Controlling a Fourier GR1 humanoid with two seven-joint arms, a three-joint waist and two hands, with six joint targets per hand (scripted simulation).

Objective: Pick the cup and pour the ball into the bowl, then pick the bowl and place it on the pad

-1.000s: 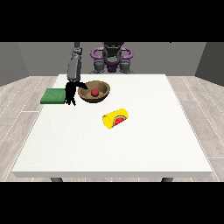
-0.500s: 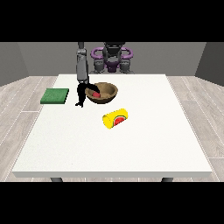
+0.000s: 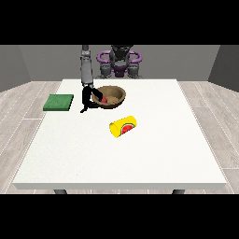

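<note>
**Front view: hand closes in on the bowl's rim**

Front view first, and the change since a second ago: the hand at the view's left [image 3: 88,99] then hung at the right end of the pad, just short of the bowl's left side. Half a second ago it had slid across to the bowl's left side, and now it sits against the rim there, with the arm above it standing more upright than before. The cup and the pad lie where they lay earlier, but the bowl has shifted to the right.

Nearest the camera, the white table [image 3: 140,158] spreads out bare at its front. Just past the middle lies the yellow cup [image 3: 123,126], tipped on its side, its watermelon-printed end facing 5 o'clock (nothing touches it). Farther back, at about 11 o'clock from the cup, stands the brown bowl [image 3: 111,95] with the red ball [image 3: 104,99] inside, near its left wall. The black hand touches the bowl's left rim, fingers seemingly reaching over the edge; whether they are curled round it I cannot tell. The green pad [image 3: 58,102] lies flat at 9 o'clock from the bowl, apart from the hand. The robot [image 3: 119,60] stands at the far edge.
</note>
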